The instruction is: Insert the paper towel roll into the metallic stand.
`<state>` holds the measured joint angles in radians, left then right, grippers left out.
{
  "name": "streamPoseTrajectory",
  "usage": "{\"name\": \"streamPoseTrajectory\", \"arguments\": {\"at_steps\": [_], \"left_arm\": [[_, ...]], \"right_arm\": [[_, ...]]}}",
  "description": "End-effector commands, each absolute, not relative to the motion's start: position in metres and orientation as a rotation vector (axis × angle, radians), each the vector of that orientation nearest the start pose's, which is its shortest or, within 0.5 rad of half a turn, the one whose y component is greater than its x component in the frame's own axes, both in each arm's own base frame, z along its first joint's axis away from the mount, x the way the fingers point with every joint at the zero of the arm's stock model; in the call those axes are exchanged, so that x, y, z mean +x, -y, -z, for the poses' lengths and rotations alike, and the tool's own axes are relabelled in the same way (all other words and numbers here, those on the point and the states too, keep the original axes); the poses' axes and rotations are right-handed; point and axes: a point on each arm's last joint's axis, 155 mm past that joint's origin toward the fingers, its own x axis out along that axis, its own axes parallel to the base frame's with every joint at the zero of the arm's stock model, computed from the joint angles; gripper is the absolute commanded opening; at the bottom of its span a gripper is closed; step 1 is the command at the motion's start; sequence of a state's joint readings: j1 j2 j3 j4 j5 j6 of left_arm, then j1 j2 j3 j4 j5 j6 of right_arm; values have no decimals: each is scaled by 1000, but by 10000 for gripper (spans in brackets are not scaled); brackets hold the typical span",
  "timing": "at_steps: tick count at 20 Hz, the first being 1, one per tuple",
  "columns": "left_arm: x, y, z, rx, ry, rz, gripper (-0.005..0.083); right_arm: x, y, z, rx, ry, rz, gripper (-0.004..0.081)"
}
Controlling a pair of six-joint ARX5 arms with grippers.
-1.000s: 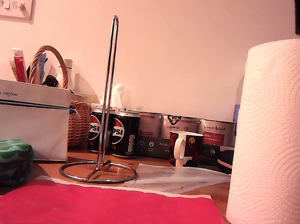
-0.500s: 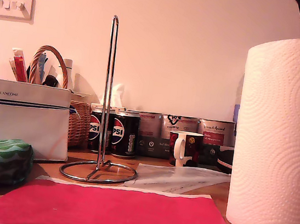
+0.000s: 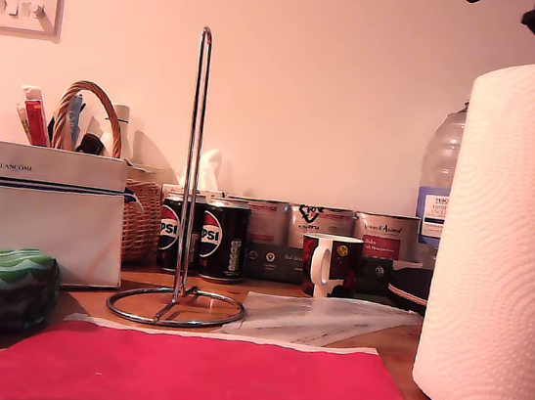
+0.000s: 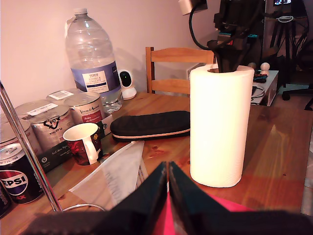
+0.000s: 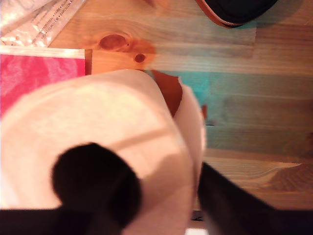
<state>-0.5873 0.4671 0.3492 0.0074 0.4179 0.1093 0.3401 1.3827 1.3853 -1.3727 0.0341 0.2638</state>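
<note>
My second tool (image 4: 230, 58) grips the paper towel roll (image 3: 509, 242) by its wall, one finger down the core; the roll, at the exterior view's right, tilts off the bench (image 3: 396, 350). It looks light, soft and crushable, so this core-and-wall hold suits it. My first tool (image 4: 167, 188) is closed, empty, near the metallic stand (image 3: 189, 180).

A: What's sitting along the wall?

B: Two black Pepsi cans (image 3: 201, 238) are standing beside a wicker basket (image 3: 137, 217), with grey tins (image 3: 319, 229) and a dark mug with a white handle (image 3: 329, 265) nearby.

A: And closer?

B: A red cloth mat (image 3: 214, 380) is lying on the wooden desk (image 4: 274, 147), a black zipped case (image 4: 149, 124) resting behind.
</note>
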Motion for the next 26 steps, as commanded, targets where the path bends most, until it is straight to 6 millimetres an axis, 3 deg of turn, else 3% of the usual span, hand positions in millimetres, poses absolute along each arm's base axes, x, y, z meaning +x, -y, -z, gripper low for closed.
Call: {"name": "streamPoseTrajectory", "arguments": {"at_steps": [1, 4, 5, 9, 13, 20, 26], "left_arm": [[183, 212, -221, 114, -68, 1013, -19], [183, 212, -221, 114, -68, 1012, -19], [183, 212, -222, 114, -67, 1010, -19], [190, 213, -220, 116, -72, 995, -19], [221, 217, -208, 125, -100, 913, -17], [281, 208, -221, 17, -22, 707, -15], [318, 210, -214, -62, 36, 624, -16]], "right_arm": [[253, -83, -176, -31, -1368, -76, 238], [253, -84, -176, -33, -1368, -81, 14], [253, -84, -176, -33, -1369, -83, -11], [253, -84, -176, -39, -1368, -90, -12], [254, -85, -177, -55, -1364, -103, -12], [254, -85, -177, -60, -1362, -107, -12], [255, -85, -177, -60, -1360, -108, -12]]}}
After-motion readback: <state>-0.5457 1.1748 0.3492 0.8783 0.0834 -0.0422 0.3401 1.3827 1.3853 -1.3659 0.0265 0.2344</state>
